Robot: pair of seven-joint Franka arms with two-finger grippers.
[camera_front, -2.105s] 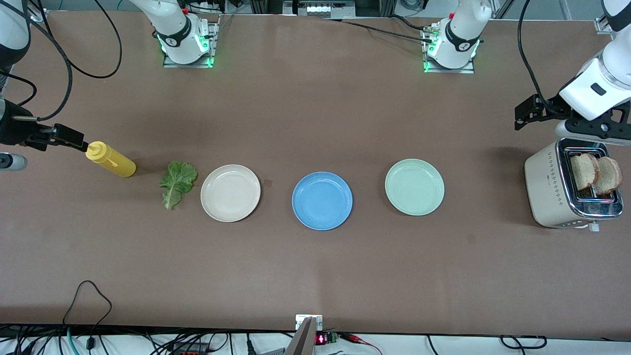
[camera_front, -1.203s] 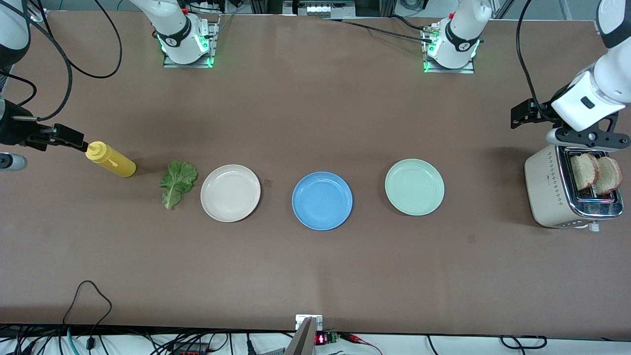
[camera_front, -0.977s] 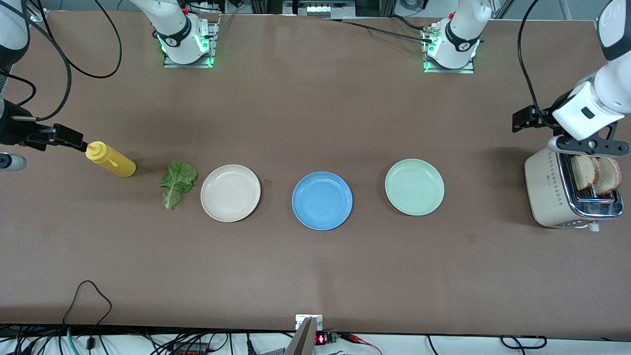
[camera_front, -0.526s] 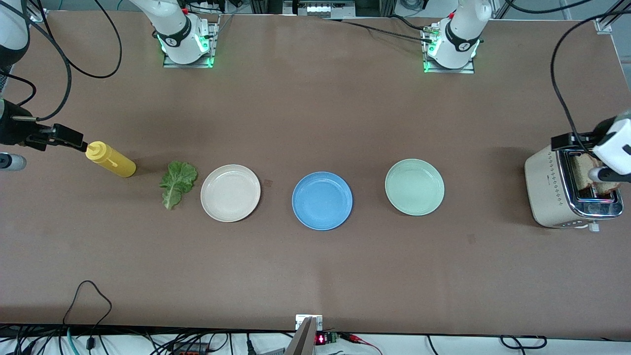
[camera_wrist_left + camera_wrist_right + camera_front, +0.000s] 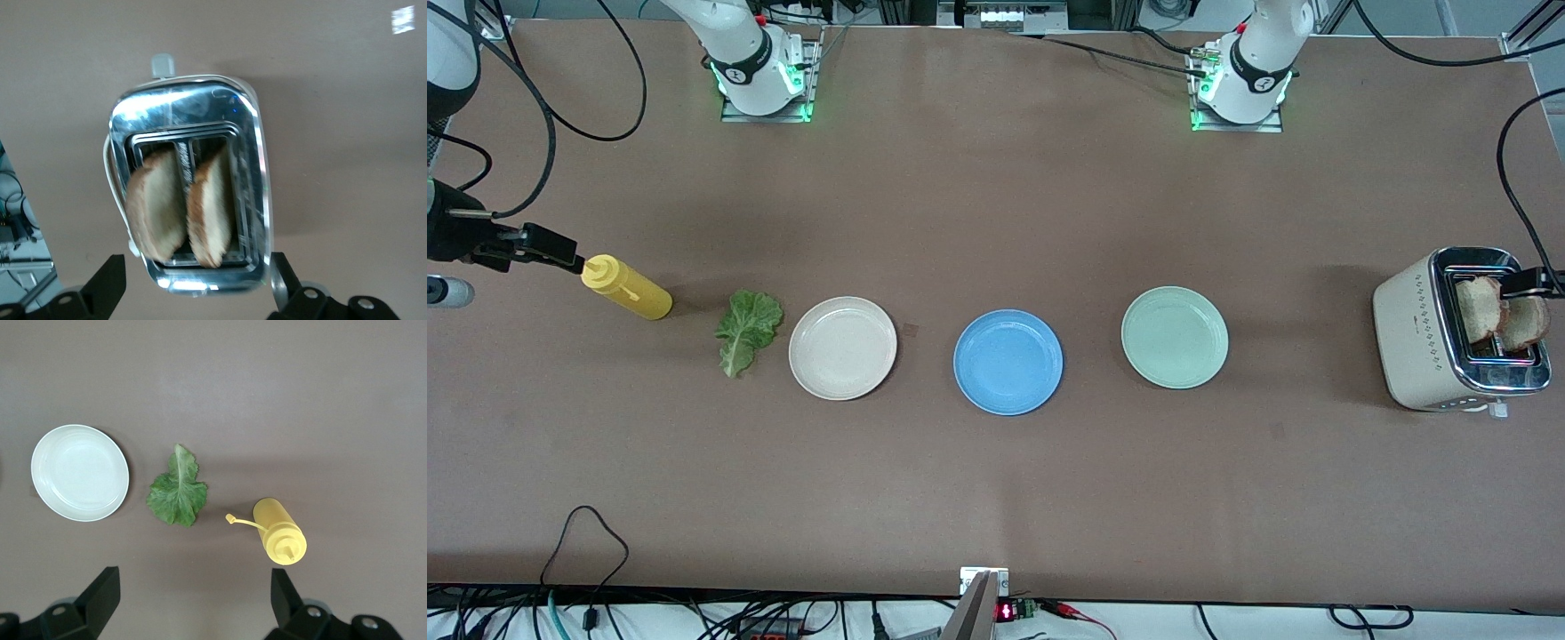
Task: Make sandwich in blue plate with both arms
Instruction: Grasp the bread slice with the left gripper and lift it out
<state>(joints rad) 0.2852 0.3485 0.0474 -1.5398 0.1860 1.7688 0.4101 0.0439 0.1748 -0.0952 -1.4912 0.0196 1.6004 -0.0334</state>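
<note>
From the front, my left arm has swung almost out of frame since a moment ago; only a black piece of the left gripper (image 5: 1528,282) shows, over the toaster (image 5: 1414,333) where the bread (image 5: 1480,308) stands in the slots. The right gripper (image 5: 538,246) has stayed put, just above the mustard bottle (image 5: 627,287). The blue plate (image 5: 1008,362) is bare, well away from both grippers, midway along the brown table (image 5: 996,498), between the cream plate (image 5: 842,348) and the mint plate (image 5: 1174,337). The lettuce (image 5: 747,330) lies between bottle and cream plate.

Left wrist: the left gripper (image 5: 197,293) hangs spread wide, empty, straight over the toaster (image 5: 250,167); two browned slices (image 5: 180,207) lean in its slots.

Right wrist: the right gripper (image 5: 193,610) waits, fingers apart and empty, above the bottle (image 5: 280,537), lettuce (image 5: 177,493) and cream plate (image 5: 80,472).
</note>
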